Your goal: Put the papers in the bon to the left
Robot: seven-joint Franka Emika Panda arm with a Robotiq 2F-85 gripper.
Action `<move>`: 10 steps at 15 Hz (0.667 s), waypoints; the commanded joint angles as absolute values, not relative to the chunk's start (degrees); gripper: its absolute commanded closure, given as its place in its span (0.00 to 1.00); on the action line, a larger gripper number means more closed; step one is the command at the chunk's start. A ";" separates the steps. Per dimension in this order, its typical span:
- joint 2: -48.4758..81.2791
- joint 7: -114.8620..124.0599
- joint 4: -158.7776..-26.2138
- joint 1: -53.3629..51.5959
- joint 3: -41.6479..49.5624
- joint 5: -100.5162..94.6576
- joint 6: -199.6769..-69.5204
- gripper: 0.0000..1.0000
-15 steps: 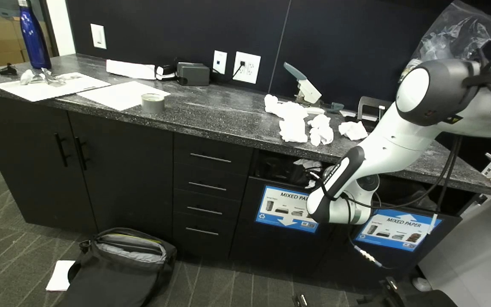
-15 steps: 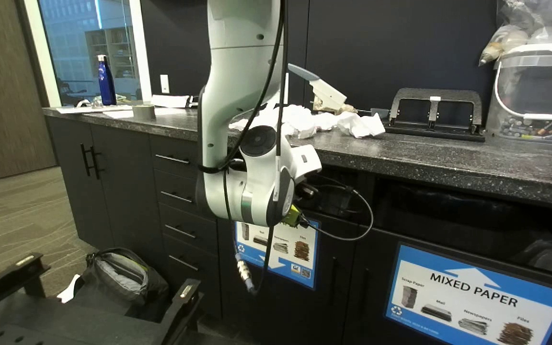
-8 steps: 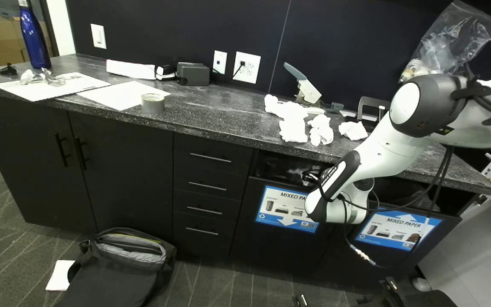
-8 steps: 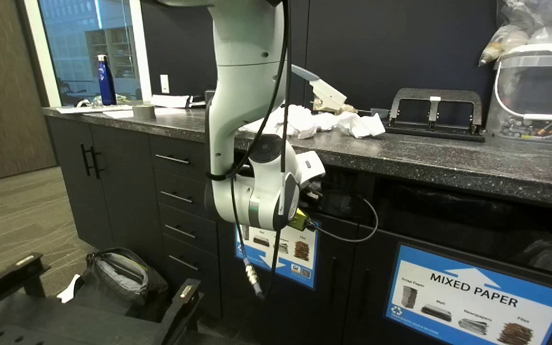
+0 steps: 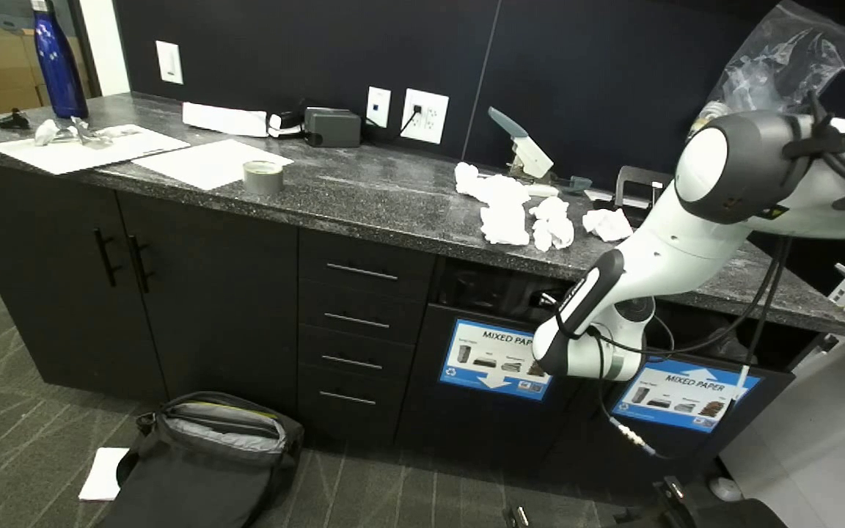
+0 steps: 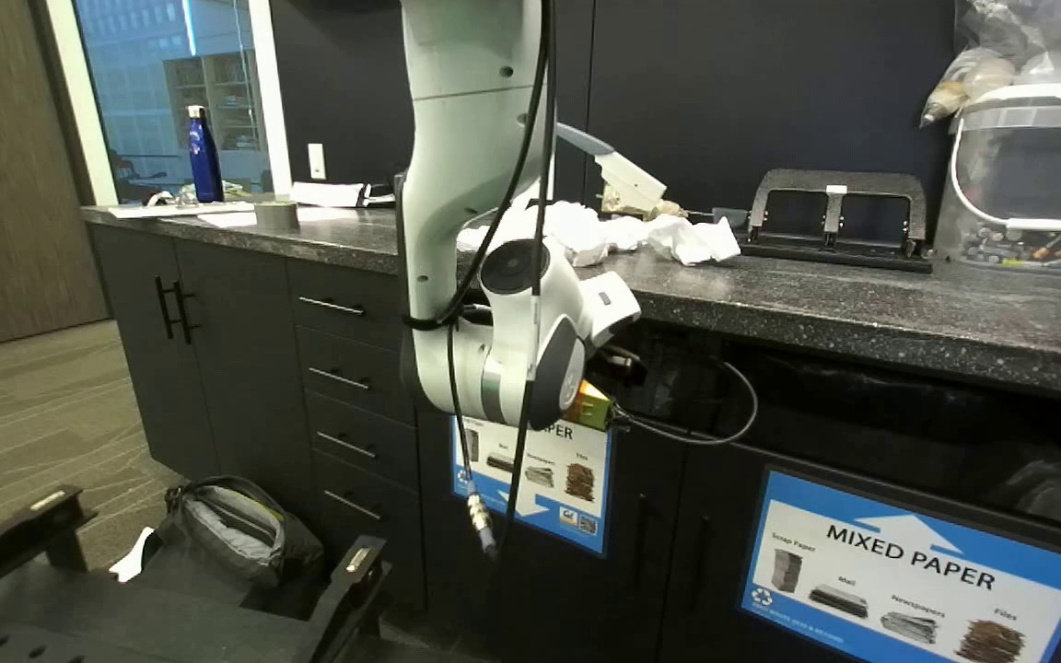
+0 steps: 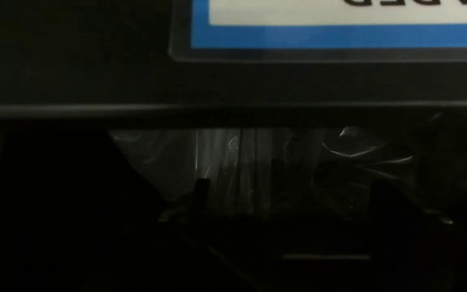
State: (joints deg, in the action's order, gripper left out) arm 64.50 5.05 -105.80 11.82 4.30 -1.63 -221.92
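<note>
In an exterior view the desk (image 5: 378, 187) shows from above; in an exterior view, from lower, nearer a sign (image 6: 917, 562). Both share the papers (image 5: 505, 213). The wrist view faces plastic (image 7: 233, 174) closely.

papers (image 5: 505, 213): white, crumpled, clustered; on counter (image 5: 386, 194); left bin (image 5: 466, 422): black-fronted, below counter

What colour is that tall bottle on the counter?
The bottle is deep, glossy blue; it shows largest in an exterior view.

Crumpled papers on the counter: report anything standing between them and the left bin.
The counter's front edge stands between: the papers lie on top, the left bin opens below it. The arm also covers part of that bin in both exterior views.
</note>
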 commanded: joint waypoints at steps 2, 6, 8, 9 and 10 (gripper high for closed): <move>50.46 1.26 -121.84 8.43 6.92 1.52 -218.31 0.00; 38.39 -0.87 -132.41 8.10 7.05 -1.99 -203.77 0.00; 32.31 -1.76 -134.87 7.94 6.77 -2.94 -193.79 0.00; 29.25 -2.15 -136.67 7.22 7.29 -2.63 -189.31 0.00; 26.06 -2.42 -138.21 6.59 7.74 -2.40 -184.41 0.00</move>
